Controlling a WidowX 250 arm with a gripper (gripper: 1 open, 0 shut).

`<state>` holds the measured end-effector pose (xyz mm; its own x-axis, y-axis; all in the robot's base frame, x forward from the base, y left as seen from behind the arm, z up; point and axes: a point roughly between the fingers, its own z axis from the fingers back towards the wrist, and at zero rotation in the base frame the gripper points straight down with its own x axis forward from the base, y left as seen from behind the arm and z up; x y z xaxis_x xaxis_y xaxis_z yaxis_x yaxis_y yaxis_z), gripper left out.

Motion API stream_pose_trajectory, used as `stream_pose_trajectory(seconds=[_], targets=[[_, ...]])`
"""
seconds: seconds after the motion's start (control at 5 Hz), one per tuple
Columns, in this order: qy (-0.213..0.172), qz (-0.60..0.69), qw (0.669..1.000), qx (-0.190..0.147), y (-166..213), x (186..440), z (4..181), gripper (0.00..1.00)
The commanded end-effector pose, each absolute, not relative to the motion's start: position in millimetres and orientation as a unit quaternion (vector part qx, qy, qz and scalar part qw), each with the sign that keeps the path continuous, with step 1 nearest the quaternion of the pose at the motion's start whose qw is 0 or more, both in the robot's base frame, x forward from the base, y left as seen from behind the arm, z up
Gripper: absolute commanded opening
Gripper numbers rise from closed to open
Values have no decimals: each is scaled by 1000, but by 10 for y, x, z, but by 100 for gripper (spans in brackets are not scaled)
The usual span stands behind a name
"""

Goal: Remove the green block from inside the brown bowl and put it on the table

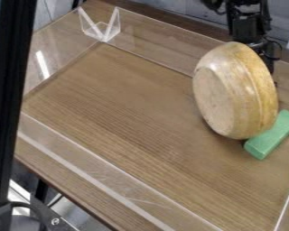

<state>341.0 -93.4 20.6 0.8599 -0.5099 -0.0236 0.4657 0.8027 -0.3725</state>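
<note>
Green block (pixel 271 136) on the table (pixel 135 135), nearer than the gripper (pixel 248 42), tilted brown bowl (pixel 228 91) between them, fingertips hidden, grip impossible to tell.

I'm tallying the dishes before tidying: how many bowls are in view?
1: the brown bowl, tipped on its side beside the green block.

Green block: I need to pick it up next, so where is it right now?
In the camera view, the green block lies on the table toward the right edge, just right of the tilted brown bowl's lower end.
</note>
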Motion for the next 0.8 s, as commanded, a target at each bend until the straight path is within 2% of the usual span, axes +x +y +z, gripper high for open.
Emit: stream_pose_trajectory(seconds=[0.0, 0.2, 0.4, 0.6], targets=[[79, -256, 948, -171, -799, 3368, 202, 100], [100, -244, 950, -164, -661, 3318, 199, 100], [121, -232, 952, -159, -516, 3268, 201, 0], [133, -235, 953, -136, -501, 3155, 364, 0]])
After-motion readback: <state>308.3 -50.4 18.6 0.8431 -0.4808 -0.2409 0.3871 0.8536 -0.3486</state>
